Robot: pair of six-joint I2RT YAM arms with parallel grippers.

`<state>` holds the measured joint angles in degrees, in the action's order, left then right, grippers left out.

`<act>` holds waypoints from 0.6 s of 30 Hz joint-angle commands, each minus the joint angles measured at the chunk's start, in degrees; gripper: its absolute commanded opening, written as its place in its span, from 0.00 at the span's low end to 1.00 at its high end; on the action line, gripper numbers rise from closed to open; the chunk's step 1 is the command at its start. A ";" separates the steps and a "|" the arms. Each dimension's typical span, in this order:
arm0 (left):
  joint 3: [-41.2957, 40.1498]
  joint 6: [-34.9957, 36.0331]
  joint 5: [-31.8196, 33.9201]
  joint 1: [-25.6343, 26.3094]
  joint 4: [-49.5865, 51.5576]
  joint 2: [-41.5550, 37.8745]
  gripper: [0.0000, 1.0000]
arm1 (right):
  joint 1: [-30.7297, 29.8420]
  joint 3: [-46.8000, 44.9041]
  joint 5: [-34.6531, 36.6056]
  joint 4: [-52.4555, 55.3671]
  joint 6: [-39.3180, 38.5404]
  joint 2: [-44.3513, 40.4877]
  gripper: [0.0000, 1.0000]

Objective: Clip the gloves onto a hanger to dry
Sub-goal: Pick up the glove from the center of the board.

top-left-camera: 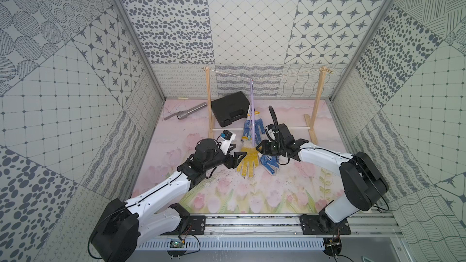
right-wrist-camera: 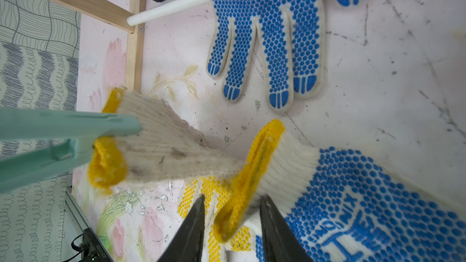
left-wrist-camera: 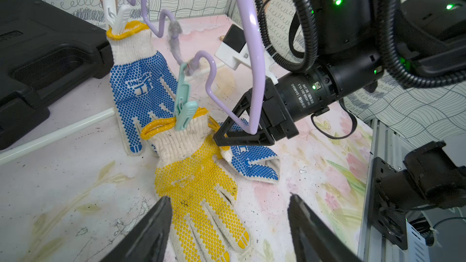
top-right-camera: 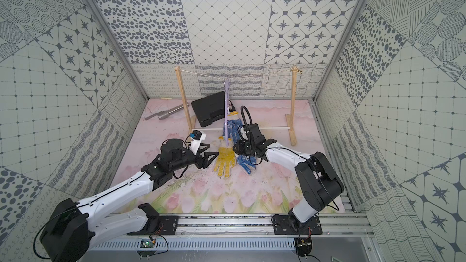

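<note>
The lilac hanger (top-left-camera: 253, 107) hangs from the string, and its arc (left-wrist-camera: 254, 71) passes in front of my right arm. A white peg (left-wrist-camera: 118, 18) grips the cuff of one blue-dotted glove (left-wrist-camera: 141, 91). A mint peg (left-wrist-camera: 184, 112) grips the cuff of the yellow-dotted glove (left-wrist-camera: 199, 185), whose fingers lie on the table. Another blue-dotted glove (top-left-camera: 269, 163) lies loose beside it. My right gripper (right-wrist-camera: 232, 197) straddles this glove's yellow cuff (right-wrist-camera: 249, 170), jaws narrow but still apart from it. My left gripper (left-wrist-camera: 229, 196) hovers open over the yellow glove's fingers.
A black case (top-left-camera: 230, 108) and a metal tube (top-left-camera: 187, 112) lie at the back left. The wooden frame's posts (top-left-camera: 209, 102) (top-left-camera: 318, 102) stand on either side of the hanger, joined low by a white rod (top-left-camera: 290, 127). Patterned walls close three sides.
</note>
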<state>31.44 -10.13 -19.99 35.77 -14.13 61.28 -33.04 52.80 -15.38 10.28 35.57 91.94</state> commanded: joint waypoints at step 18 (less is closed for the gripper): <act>4.22 0.18 12.67 -2.75 -0.38 3.62 0.75 | 5.13 -1.07 -2.81 6.67 -7.60 -10.43 0.00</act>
<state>33.06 -10.15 -12.16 34.92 -13.87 62.50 -29.85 52.36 -16.93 15.68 31.40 84.25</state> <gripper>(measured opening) 0.747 0.060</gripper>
